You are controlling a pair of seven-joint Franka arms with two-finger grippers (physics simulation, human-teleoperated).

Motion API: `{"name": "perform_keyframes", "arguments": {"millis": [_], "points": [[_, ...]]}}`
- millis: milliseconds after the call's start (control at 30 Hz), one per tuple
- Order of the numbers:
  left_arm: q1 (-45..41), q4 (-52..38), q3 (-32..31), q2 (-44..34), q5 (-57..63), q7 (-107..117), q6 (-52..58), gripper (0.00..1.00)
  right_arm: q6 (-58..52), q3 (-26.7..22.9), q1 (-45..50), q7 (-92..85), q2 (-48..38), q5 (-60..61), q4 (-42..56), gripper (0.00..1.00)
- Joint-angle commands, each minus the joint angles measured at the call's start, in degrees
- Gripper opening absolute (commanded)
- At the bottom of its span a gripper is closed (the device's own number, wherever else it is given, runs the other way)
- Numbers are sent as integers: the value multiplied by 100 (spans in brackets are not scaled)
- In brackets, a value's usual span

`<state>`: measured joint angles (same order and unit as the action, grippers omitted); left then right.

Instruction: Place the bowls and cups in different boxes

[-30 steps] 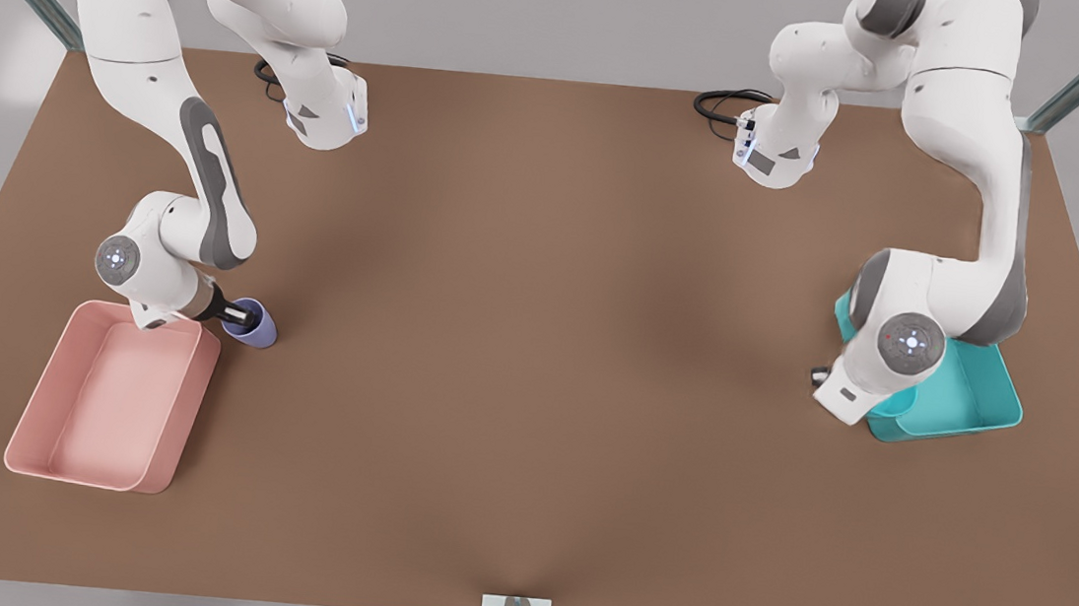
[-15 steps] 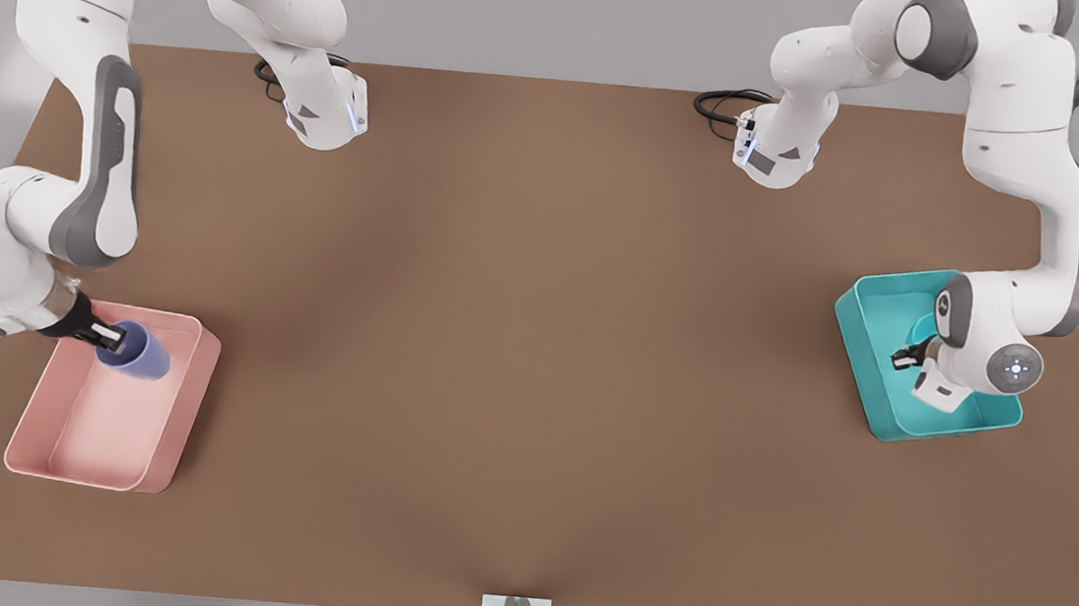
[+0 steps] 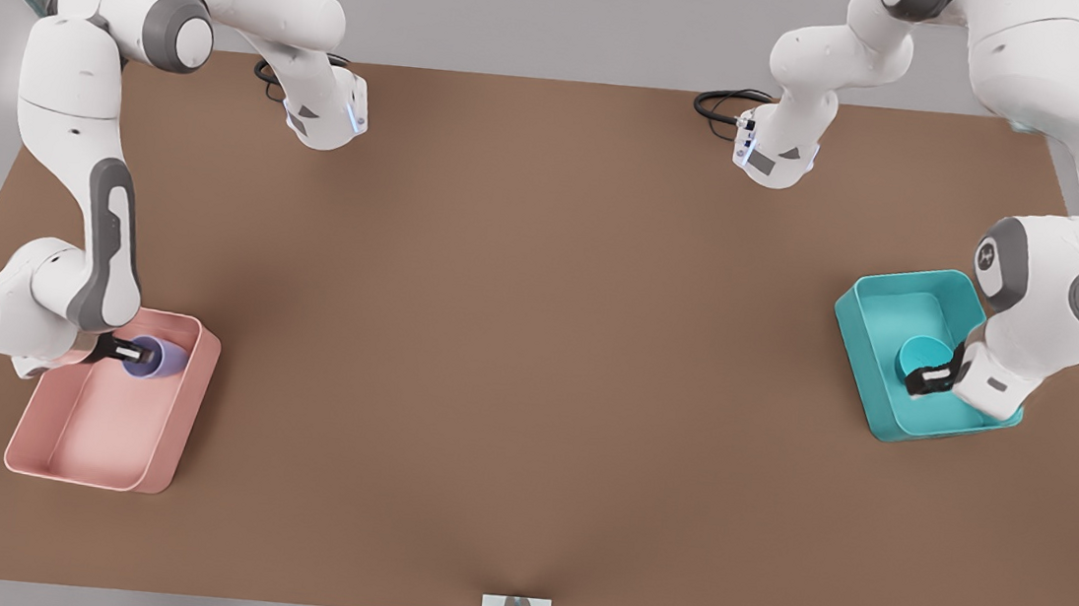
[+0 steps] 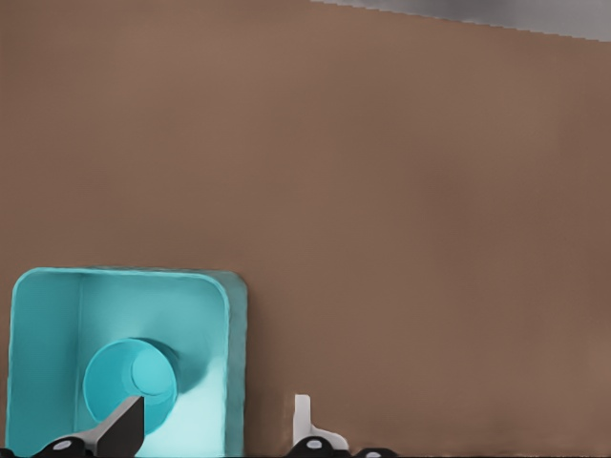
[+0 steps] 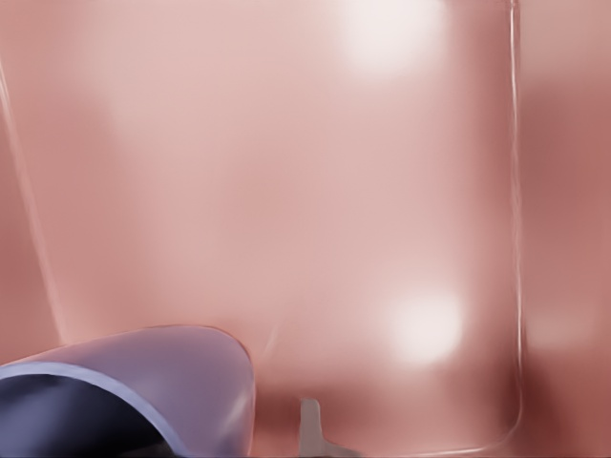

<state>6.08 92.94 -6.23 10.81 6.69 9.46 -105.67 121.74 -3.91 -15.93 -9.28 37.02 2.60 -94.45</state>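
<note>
Front view first: nearest the camera on the front view's left we see the pink box point(image 3: 109, 405) lying on the brown tabletop point(image 3: 534, 362), and just past its middle the right tool point(image 3: 121, 351) reaches over the box's far end, open at the rim of the lavender cup point(image 3: 148, 356). The cup is tipped on its side with its mouth toward the tool, inside the outline of the pink box; we cannot tell whether it touches the floor of the box. From the right wrist view the cup point(image 5: 143, 386) fills the near corner, its dark mouth turned to the camera, with the pale pink floor and walls of the box point(image 5: 315, 191) spread beyond it and one light finger point(image 5: 310, 425) beside the cup. On the front view's right, a little farther back, sits the teal box point(image 3: 865, 364), and in it the round teal bowl point(image 3: 920, 358), upright. Our left tool point(image 3: 933, 376) is at the bowl's rim, fingers spread, one dark finger point(image 4: 115, 429) over the bowl point(image 4: 129, 382) and one pale finger point(image 4: 303, 420) out over the tabletop past the wall of the teal box point(image 4: 234, 353) in the left wrist view. Farthest back, both arm bases stand at the tabletop's far edge.
</note>
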Motion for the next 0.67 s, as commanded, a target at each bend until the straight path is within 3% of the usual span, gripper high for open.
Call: {"name": "perform_keyframes", "arguments": {"millis": [0, 67, 267, 333, 367, 633], "points": [[-362, -584, -230, -176, -220, 557, 2076, 100, -36, 22, 19, -848, -134, 249, -3, 100], [-714, -1164, -247, 123, -27, 549, 2578, 100, -448, 31, 28, -909, -502, 241, -30, 100], [-732, -1279, -379, 220, -62, 575, 2569, 100, -1574, 66, 46, -1384, -1434, 241, 32, 99], [-705, -1279, -388, 246, -62, 557, 2551, 100, -2857, 426, 90, -471, -1505, 223, 971, 96], [-705, -1279, -388, 246, -71, 557, 2551, 100, -3261, 452, 292, 145, -1566, 214, 1358, 100], [-679, -1358, -371, 246, -45, 540, 2560, 100, -3877, 444, 890, 910, -2392, 38, 1236, 100]]}}
